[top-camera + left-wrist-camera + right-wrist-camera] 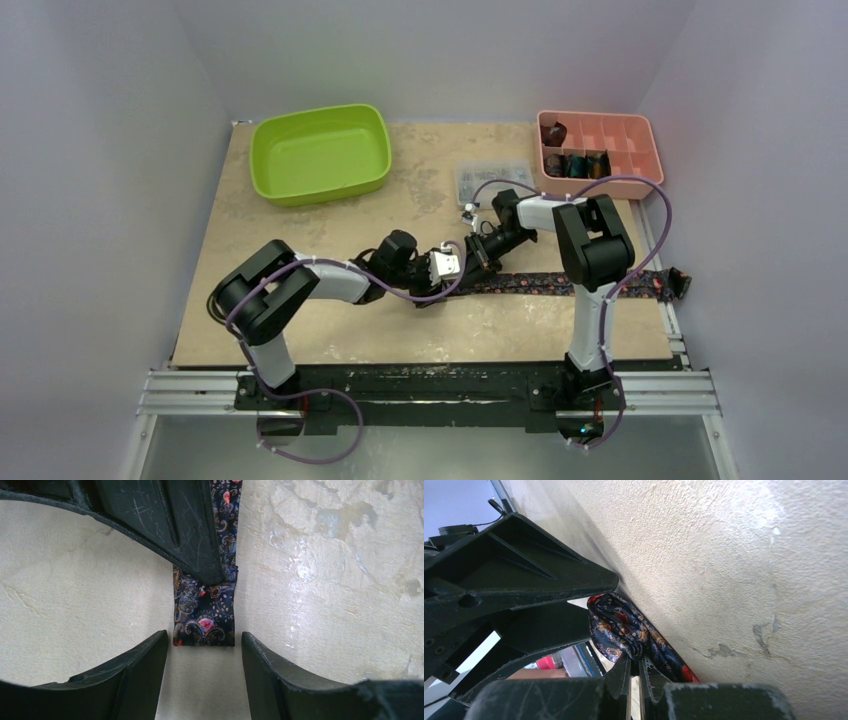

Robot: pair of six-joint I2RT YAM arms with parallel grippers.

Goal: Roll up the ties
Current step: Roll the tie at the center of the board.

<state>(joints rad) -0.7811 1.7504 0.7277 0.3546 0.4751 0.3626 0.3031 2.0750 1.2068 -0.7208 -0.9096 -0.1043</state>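
A dark paisley tie (560, 283) with pink-red flowers lies stretched across the table toward the right edge. Its left end (205, 615) is folded over on itself. My left gripper (204, 641) is open, its two fingers apart just short of that end, with nothing between them. My right gripper (636, 662) is shut on the folded fabric (619, 625), holding it low against the table. One of its fingers (190, 540) shows over the tie in the left wrist view. From above, both grippers (462, 265) (478, 252) meet at the tie's left end.
A pink divided tray (655, 150) at the back right holds several rolled ties (575, 163). A clear plastic box (490, 180) sits behind the grippers. A green bin (320, 155) stands at the back left. The tie's far end hangs over the right table edge (680, 285).
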